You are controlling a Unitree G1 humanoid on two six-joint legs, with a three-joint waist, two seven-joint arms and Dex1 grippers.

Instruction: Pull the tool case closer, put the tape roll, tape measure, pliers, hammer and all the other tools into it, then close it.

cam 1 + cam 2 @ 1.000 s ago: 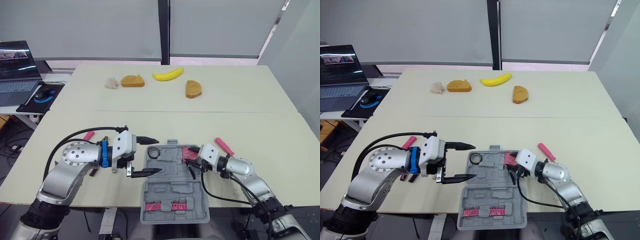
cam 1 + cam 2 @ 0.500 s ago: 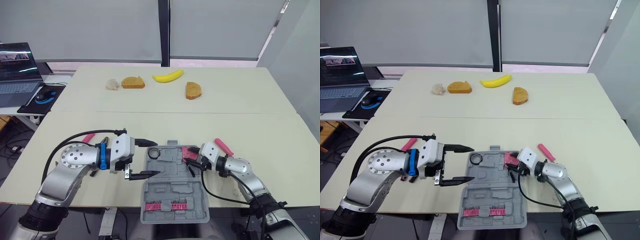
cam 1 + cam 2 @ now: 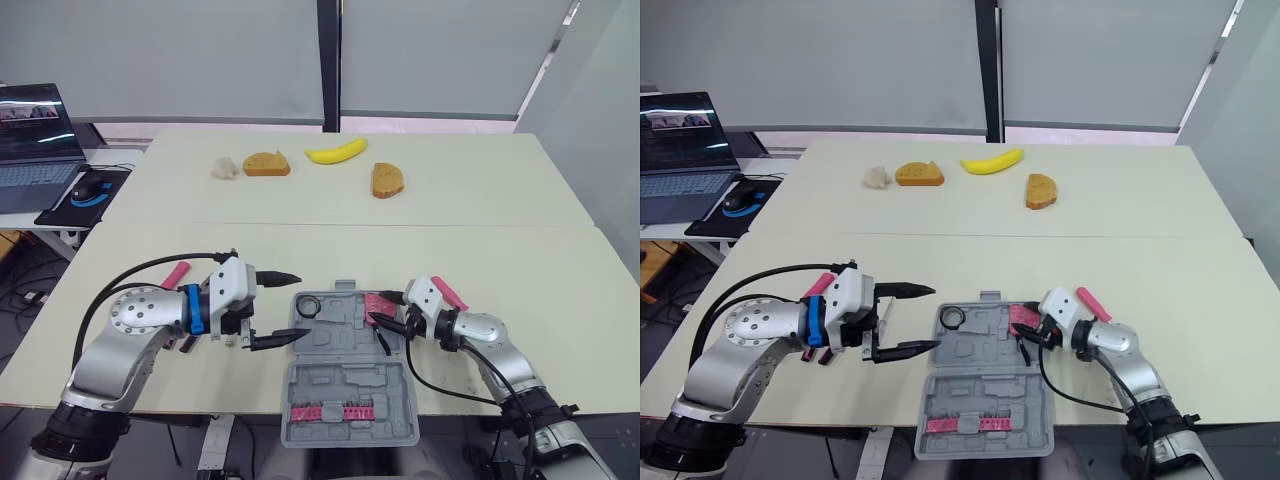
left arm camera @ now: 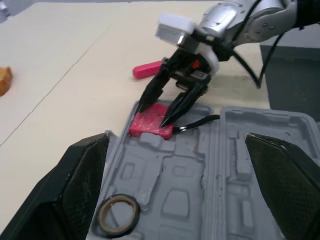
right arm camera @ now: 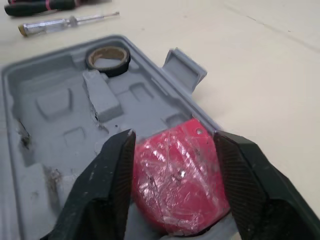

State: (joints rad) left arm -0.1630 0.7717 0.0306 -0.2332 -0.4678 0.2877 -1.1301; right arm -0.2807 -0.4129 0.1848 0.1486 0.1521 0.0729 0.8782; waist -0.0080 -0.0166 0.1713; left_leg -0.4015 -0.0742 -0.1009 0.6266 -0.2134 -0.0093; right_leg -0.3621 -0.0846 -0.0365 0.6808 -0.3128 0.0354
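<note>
The grey tool case [image 3: 345, 375] lies open at the table's front edge, a strip of pink bits [image 3: 325, 412] in its lid. A black tape roll [image 3: 307, 305] sits in its far left pocket, and a red tape measure [image 5: 175, 175] lies in its far right corner. My right gripper [image 4: 155, 114] is open, with a fingertip on each side of the tape measure. My left gripper [image 3: 298, 306] is wide open at the case's left edge, beside the tape roll, holding nothing. A pink handle [image 3: 448, 292] lies right of the right gripper. Another pink handle [image 3: 177, 272] lies behind my left arm.
A clear screwdriver [image 5: 65, 21] and dark-handled tools [image 5: 45, 5] lie left of the case, under my left arm. On the far table are a banana [image 3: 335, 151], two bread pieces [image 3: 265, 162] [image 3: 387, 178] and a white lump [image 3: 223, 166]. A laptop [image 3: 35, 135] stands far left.
My left gripper has drawn back to the left, off the case. My right hand has opened slightly while the tape measure stays in the case.
</note>
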